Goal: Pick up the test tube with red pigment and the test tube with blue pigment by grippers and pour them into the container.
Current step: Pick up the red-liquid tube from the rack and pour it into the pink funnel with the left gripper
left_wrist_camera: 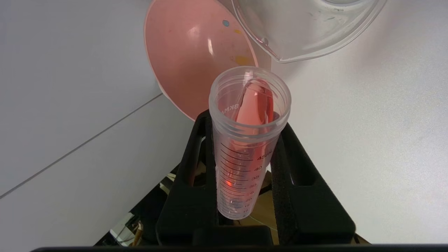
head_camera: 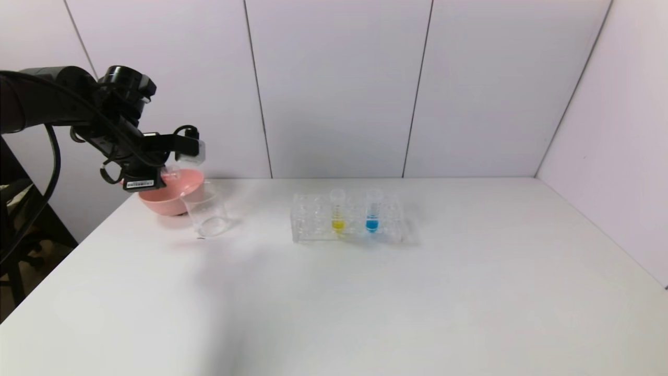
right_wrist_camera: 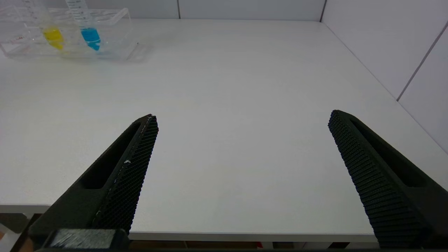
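Note:
My left gripper (head_camera: 169, 166) is shut on the test tube with red pigment (left_wrist_camera: 245, 147) and holds it tilted in the air at the table's far left. Red liquid lies along the tube's wall up to near its open mouth. The mouth points toward the container (left_wrist_camera: 304, 31), a clear glass beaker, and the pink bowl beside it. The container (head_camera: 206, 214) stands on the table just right of the bowl. The test tube with blue pigment (head_camera: 372, 213) stands upright in the clear rack, also in the right wrist view (right_wrist_camera: 89, 31). My right gripper (right_wrist_camera: 243, 117) is open and empty over the table's front edge.
The pink bowl (head_camera: 167, 196) touches the beaker's left side and also shows in the left wrist view (left_wrist_camera: 189, 52). The clear rack (head_camera: 313, 219) stands mid-table and holds a yellow-liquid tube (head_camera: 338, 213). White walls close the back and right.

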